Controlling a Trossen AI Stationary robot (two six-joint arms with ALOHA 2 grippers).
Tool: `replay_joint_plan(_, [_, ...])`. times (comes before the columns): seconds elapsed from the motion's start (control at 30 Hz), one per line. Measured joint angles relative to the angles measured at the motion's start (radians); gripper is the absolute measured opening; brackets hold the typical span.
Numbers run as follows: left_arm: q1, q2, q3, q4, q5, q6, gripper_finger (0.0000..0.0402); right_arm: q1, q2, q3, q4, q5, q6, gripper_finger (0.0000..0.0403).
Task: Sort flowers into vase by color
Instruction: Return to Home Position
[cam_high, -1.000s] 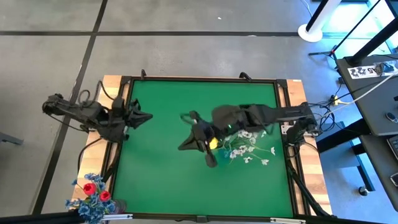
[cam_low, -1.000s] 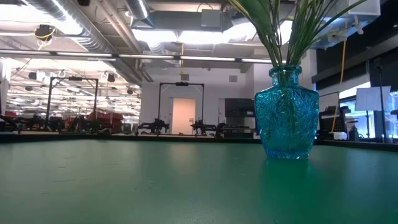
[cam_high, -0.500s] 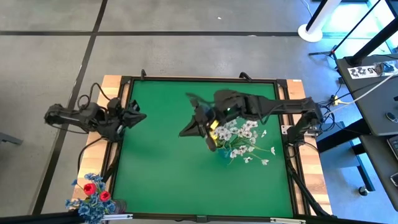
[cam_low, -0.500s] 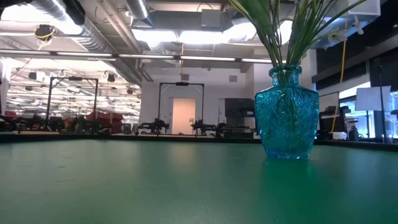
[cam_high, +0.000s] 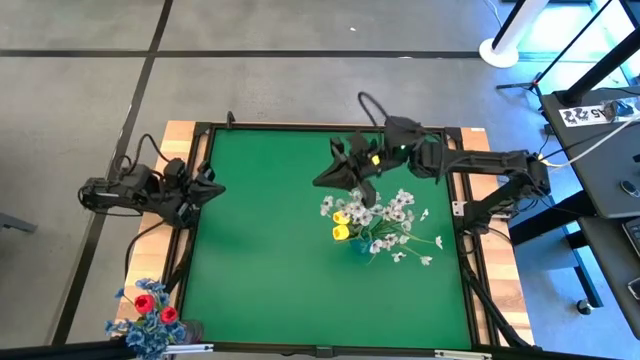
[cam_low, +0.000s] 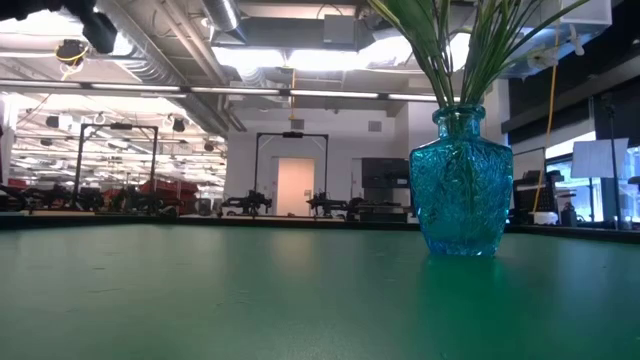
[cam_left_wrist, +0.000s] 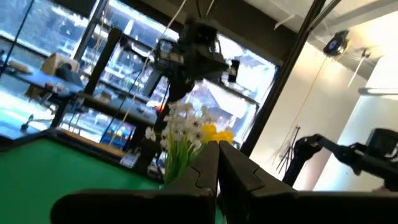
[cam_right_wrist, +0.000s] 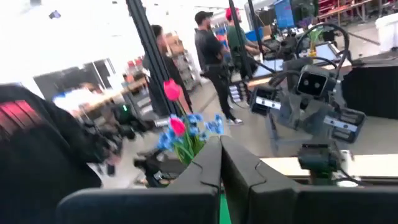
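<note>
High view has every flower already in a bunch. The yellow tulips and the white blossoms rise together right of the desk's middle. The low view shows their green stems going down into a teal glass vase. The red tulips and blue blossoms make a second bunch at the near-left corner, just off the green surface; their vase is hidden under the blooms. No loose stem lies on the desk, so I judge the colour sorting finished.

What seems to be left is only parking the arms. The right gripper hangs over the far part of the desk, near the yellow-and-white bunch but apart from it. In the right wrist view its fingers are pressed together with nothing between them. The left gripper sits at the desk's left edge, arm folded back, fingers likewise closed and empty.
</note>
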Motion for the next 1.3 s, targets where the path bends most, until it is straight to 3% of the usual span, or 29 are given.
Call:
replay_joint_plan(0.2, [0.000,0.001,-0.001,-0.034,0.005,-0.001,0.0005,-0.083,0.000,-0.082,0.151,-0.068,0.109,0.0008])
replay_joint_plan(0.5, [0.000,0.001,0.000,-0.015,0.065,-0.009,0.0005,-0.228,0.000,-0.236,0.649,-0.167,0.331,0.0008])
replay_joint_plan(0.83, [0.000,0.001,0.000,-0.047,0.043,-0.009,0.0005,-0.334,0.000,-0.259,0.705,-0.186,0.491,0.0008])
replay_joint_plan(1.1, [0.000,0.001,0.000,-0.081,0.006,-0.033,0.0005,-0.348,0.000,-0.259,0.720,-0.196,0.497,0.0008])
replay_joint_plan(1.3, [0.000,0.001,0.000,-0.078,0.009,-0.035,0.0005,-0.427,0.000,-0.258,0.909,-0.251,0.604,0.0008])
